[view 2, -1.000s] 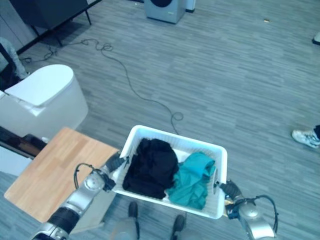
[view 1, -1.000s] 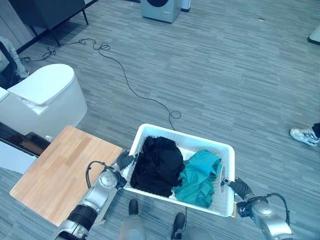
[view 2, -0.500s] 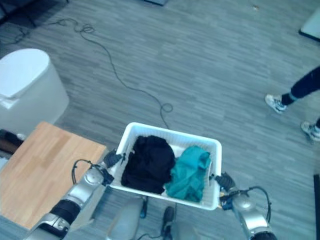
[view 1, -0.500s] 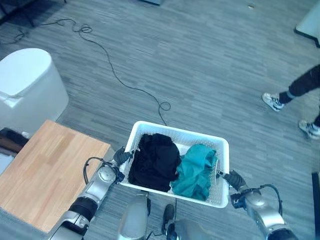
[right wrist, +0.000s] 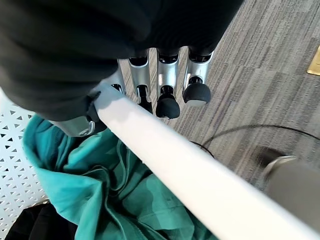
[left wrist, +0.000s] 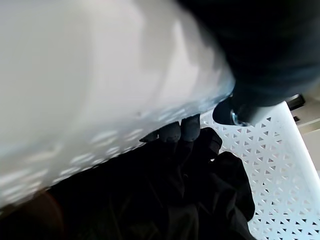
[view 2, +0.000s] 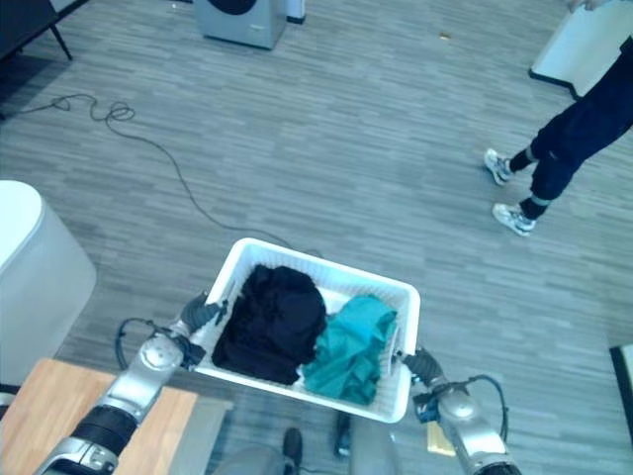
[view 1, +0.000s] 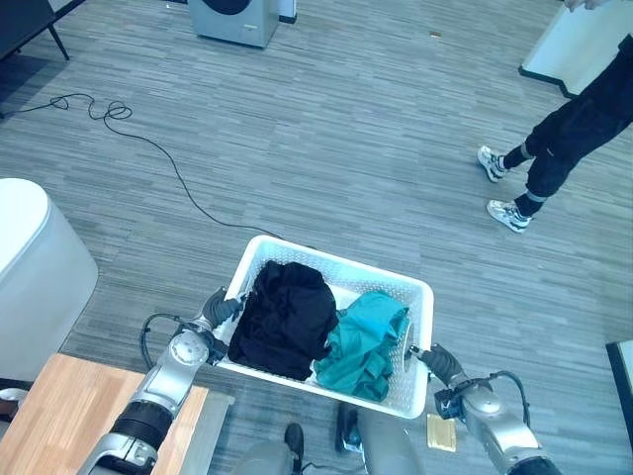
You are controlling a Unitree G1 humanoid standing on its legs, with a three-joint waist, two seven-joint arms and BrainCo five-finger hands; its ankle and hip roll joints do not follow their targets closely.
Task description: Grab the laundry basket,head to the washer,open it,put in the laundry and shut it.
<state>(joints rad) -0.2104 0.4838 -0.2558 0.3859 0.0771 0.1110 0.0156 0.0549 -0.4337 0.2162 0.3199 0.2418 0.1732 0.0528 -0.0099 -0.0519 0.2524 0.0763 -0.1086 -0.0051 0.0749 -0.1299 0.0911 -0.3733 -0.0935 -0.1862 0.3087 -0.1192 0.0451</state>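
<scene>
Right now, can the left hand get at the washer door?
Probably not. The left hand is curled on the white plastic laundry basket, and the grey washer stands far off across open floor, so the robot must walk closer.

Grey plank floor (view 1: pixel 396 129) carries a washer (view 1: pixel 233 18) (far end), white toilet (view 1: pixel 30 277) and a person's shoes (view 1: pixel 504 188)

left arm: reaches forward from the lower left, bent at the elbow | left hand (view 1: pixel 220 307): fingers curled over the basket's left rim | right arm: reaches in from the lower right | right hand (view 1: pixel 436 360): fingers (right wrist: pixel 167 95) curled round the right rim, thumb inside
</scene>
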